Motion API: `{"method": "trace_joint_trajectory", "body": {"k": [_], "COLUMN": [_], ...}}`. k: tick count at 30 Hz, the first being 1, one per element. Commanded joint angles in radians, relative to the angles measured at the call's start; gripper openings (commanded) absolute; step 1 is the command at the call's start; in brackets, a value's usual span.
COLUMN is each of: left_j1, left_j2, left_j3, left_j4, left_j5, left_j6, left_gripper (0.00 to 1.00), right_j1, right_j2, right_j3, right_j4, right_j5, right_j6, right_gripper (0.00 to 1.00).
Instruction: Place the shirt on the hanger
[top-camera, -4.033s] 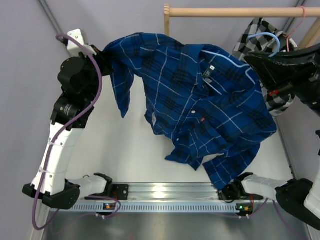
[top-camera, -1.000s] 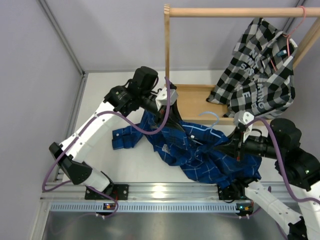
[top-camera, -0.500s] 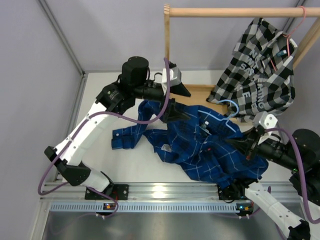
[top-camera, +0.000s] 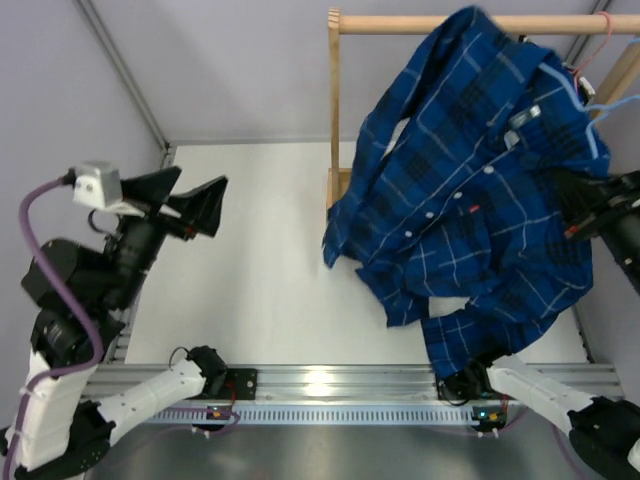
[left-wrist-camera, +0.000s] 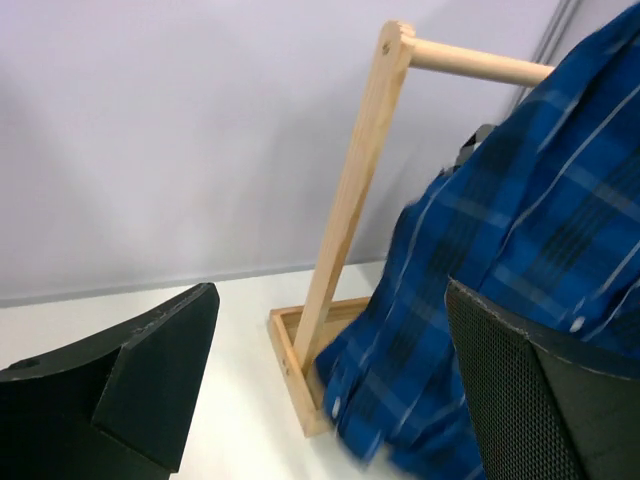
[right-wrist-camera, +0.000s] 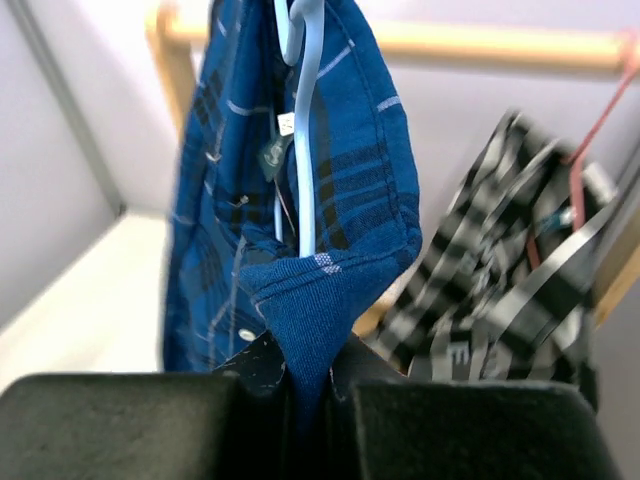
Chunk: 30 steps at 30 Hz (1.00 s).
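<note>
the shirt (top-camera: 470, 200) is looking like soft, matt cloth. the hanger (right-wrist-camera: 307, 150) is showing smooth, slightly shiny plastic. the rack (top-camera: 334, 100) is looking like plain, smooth wood. the table (top-camera: 260, 250) is looking white and matt. the rail (top-camera: 330, 382) is shining like ridged metal.

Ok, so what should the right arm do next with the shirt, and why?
Probably lower the right gripper a little toward the wooden rail and hook the hanger over it. The shirt already hangs from the hanger, its fabric pinched in that gripper; the left gripper is open and well clear.
</note>
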<state>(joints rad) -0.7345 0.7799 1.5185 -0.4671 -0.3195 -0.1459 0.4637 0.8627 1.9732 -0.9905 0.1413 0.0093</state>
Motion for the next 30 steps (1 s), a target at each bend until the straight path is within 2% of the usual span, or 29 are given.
{"method": "trace_joint_trajectory", "body": {"k": [1,4,7,10,11,13,14,17,20,24,25,28,30], "left_j1": [-0.003,-0.003,-0.003,-0.003,-0.003,-0.003,-0.003,-0.003,-0.003,-0.002,0.0,0.027,0.084], "left_j2": [-0.1,-0.207,-0.273,-0.3,-0.31,-0.32,-0.329,-0.352,-0.355,-0.318,-0.309,-0.278,-0.269], "left_j3": [-0.176,-0.378,-0.524,-0.621,-0.632,-0.661,-0.666,-0.684,-0.693,-0.693,-0.69,-0.682,-0.682], "left_j4": [-0.027,-0.03,-0.03,-0.03,-0.03,-0.036,-0.039,-0.042,-0.042,-0.042,-0.042,-0.041,-0.039], "left_j5": [-0.081,-0.037,-0.01,-0.003,0.008,0.039,0.066,0.092,0.083,0.079,0.076,0.065,0.072], "left_j6": [-0.011,0.015,0.02,0.012,0.014,0.028,0.032,0.046,0.049,0.04,0.037,0.026,0.019], "left_gripper": [0.98,0.98,0.98,0.98,0.98,0.98,0.98,0.98,0.98,0.98,0.98,0.98,0.98], "right_j1": [0.004,0.006,0.004,0.004,0.004,0.004,0.004,0.004,0.004,0.003,0.003,0.003,0.0], "right_j2": [0.079,0.102,0.058,-0.069,-0.105,-0.181,-0.255,-0.361,-0.387,-0.272,-0.202,-0.069,-0.001], "right_j3": [0.202,0.196,0.028,-0.189,-0.326,-0.472,-0.604,-0.793,-0.89,-0.893,-0.88,-0.775,-0.673], "right_j4": [0.108,0.201,0.309,0.409,0.465,0.53,0.58,0.616,0.63,0.633,0.635,0.633,0.63], "right_j5": [0.122,0.133,0.098,0.012,0.001,-0.017,-0.031,-0.028,-0.011,-0.012,-0.014,-0.02,-0.002], "right_j6": [0.0,-0.032,-0.031,0.006,0.038,0.064,0.086,0.125,0.158,0.17,0.17,0.172,0.164], "right_gripper": [0.0,0.0,0.0,0.0,0.0,0.0,0.0,0.0,0.0,0.0,0.0,0.0,0.0]}}
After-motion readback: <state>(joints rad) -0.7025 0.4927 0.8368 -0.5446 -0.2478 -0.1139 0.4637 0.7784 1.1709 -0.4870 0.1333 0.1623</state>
